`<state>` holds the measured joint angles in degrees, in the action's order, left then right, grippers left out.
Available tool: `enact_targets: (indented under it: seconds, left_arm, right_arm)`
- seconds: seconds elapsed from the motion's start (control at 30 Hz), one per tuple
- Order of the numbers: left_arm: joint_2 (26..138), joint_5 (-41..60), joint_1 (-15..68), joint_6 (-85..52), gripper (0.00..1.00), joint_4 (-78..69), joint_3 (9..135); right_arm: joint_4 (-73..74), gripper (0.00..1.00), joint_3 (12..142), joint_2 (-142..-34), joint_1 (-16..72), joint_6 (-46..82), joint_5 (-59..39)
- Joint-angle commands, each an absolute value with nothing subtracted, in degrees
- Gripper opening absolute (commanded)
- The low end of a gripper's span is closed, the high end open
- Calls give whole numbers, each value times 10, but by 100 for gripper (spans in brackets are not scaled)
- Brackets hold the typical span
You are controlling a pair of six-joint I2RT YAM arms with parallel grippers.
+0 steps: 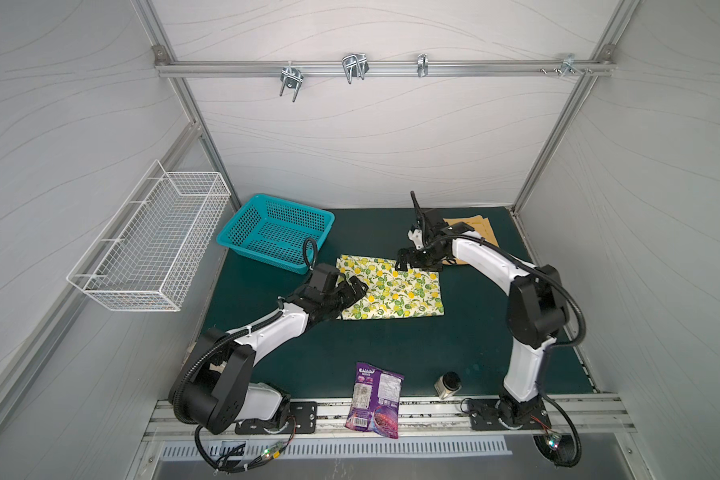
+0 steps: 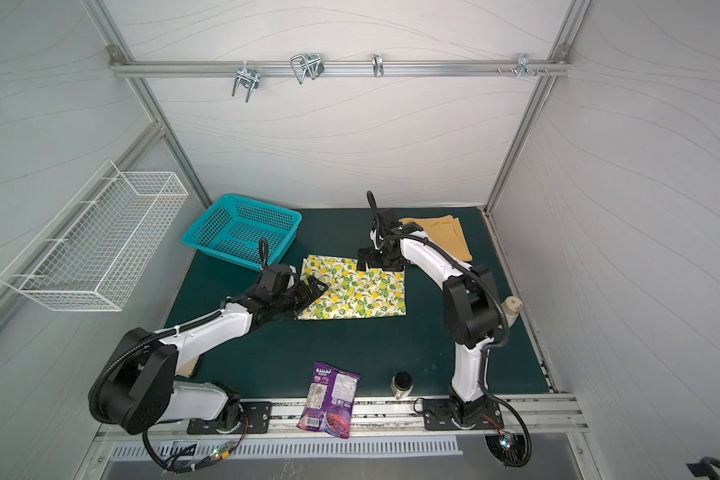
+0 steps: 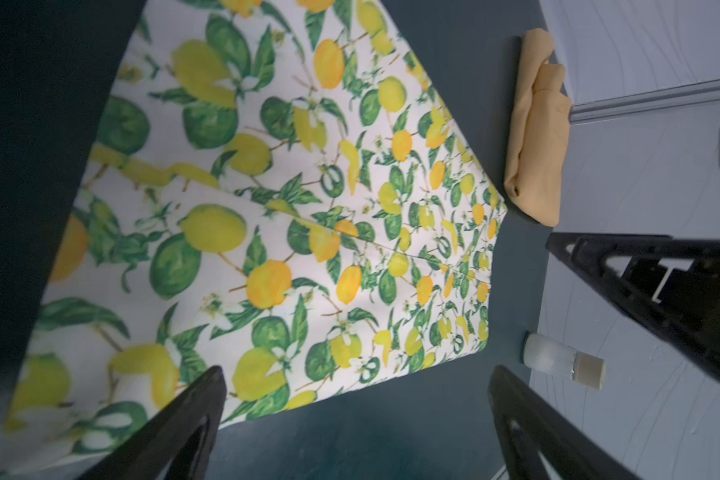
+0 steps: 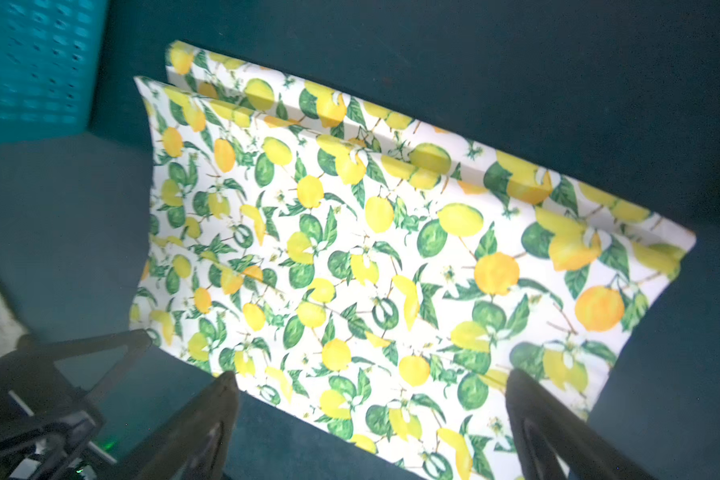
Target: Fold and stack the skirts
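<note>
In both top views the lemon-print skirt (image 1: 395, 291) lies folded flat mid-mat, with the mustard skirt (image 1: 481, 235) folded by the far right corner. The left gripper (image 1: 356, 288) hangs over its left edge and the right gripper (image 1: 406, 266) over its far edge. In the left wrist view the jaws gape, empty, above the print's edge. In the right wrist view they are likewise spread wide, grasping nothing.

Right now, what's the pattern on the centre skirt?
Cream skirt with yellow lemons, green leaves; clearest in right wrist view.
</note>
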<state>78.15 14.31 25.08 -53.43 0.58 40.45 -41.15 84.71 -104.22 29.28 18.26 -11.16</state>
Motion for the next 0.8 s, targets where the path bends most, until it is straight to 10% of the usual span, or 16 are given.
enact_targets:
  seconds: [0.0, 0.77]
  left_arm:
    - [781, 134, 249, -504, 99, 38, 461]
    - [1059, 236, 172, -482, 99, 8, 618]
  right_arm:
    - [-358, 99, 771, -992, 293, 212, -156]
    - [-217, 99, 477, -907, 260, 286, -186]
